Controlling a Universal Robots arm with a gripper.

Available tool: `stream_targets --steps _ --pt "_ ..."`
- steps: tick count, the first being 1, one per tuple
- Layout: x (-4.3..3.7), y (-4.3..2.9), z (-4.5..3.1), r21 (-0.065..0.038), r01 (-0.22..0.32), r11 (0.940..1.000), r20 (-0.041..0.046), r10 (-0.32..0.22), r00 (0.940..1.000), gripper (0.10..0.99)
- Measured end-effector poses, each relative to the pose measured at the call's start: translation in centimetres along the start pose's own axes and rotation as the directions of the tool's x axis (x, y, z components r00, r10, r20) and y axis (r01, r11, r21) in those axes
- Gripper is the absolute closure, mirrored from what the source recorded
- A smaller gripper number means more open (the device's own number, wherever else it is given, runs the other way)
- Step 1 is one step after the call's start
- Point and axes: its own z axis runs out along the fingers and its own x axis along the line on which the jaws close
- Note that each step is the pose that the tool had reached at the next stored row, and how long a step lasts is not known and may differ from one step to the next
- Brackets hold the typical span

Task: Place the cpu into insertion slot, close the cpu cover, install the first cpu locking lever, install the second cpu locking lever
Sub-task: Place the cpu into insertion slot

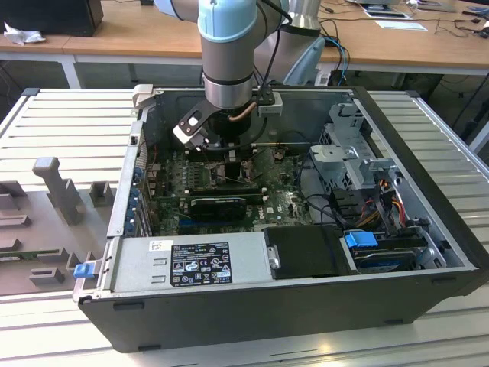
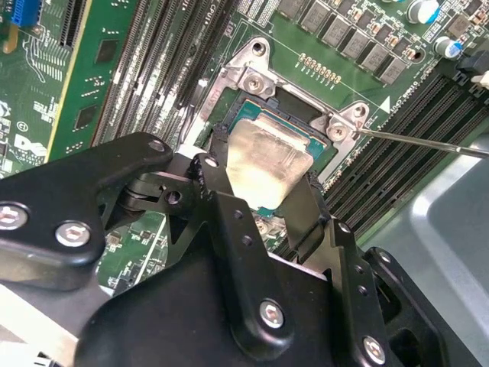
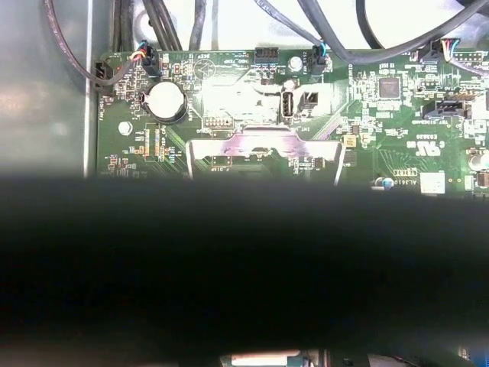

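Observation:
In the second wrist view the cpu, a silver square chip, lies tilted in the mouth of the insertion slot, whose dark rim and metal bracket frame it. My gripper is shut on the cpu, one black finger against each of two opposite edges. A thin metal locking lever sticks out sideways from the socket's corner. The cpu cover, a metal frame plate, stands raised over the board in the first wrist view. In the exterior view the gripper reaches down into the open computer case.
The computer case lies open on a slatted table. Memory slots run beside the socket. A black card, a power supply, a drive cage and loose cables crowd the inside.

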Motion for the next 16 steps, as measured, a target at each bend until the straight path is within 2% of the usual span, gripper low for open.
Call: stream_targets --steps 13,15,16 --pt "-0.05 0.0 0.1 0.0 -0.004 1.0 0.0002 0.004 1.0 0.557" --pt "-0.05 0.0 0.1 0.0 -0.004 1.0 0.0002 0.004 1.0 0.545" --pt "-0.05 0.0 0.1 0.0 -0.004 1.0 0.0002 0.004 1.0 0.482"
